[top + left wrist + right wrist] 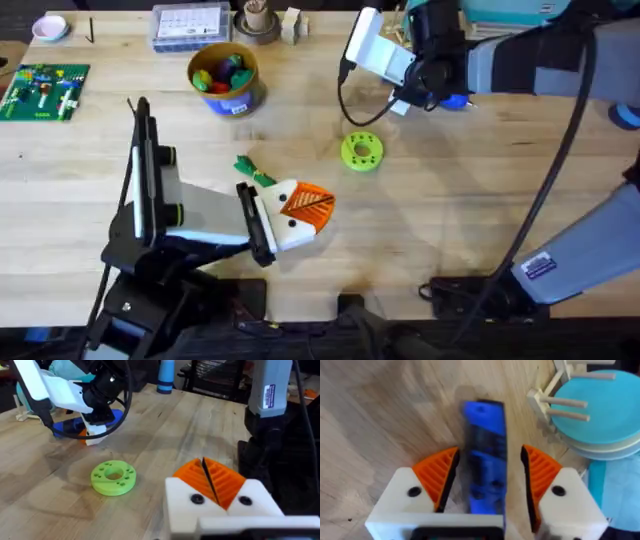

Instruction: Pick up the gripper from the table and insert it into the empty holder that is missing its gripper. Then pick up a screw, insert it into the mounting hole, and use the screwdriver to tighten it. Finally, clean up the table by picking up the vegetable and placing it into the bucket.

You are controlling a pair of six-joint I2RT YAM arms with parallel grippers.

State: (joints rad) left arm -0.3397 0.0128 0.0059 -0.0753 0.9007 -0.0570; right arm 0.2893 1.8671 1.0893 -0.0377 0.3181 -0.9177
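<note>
Overhead: right gripper (418,97) upper right of frame, fingers spread around the screwdriver (485,455), not yet clamped. Left gripper (305,210) at centre, pads pressed together, holding nothing. Bucket (226,79) upper centre-left. Vegetable (254,171) just left of centre.

One screwdriver (485,460), blue. One vegetable (254,171), green, just beside left arm's white finger blocks. One bucket (226,80), beyond vegetable, several toy pieces inside. One lime-green disc (361,152), right of vegetable. One green toy-brick baseplate (42,91), left of bucket. One clear parts box (190,24), behind bucket. One bench (450,200).
</note>
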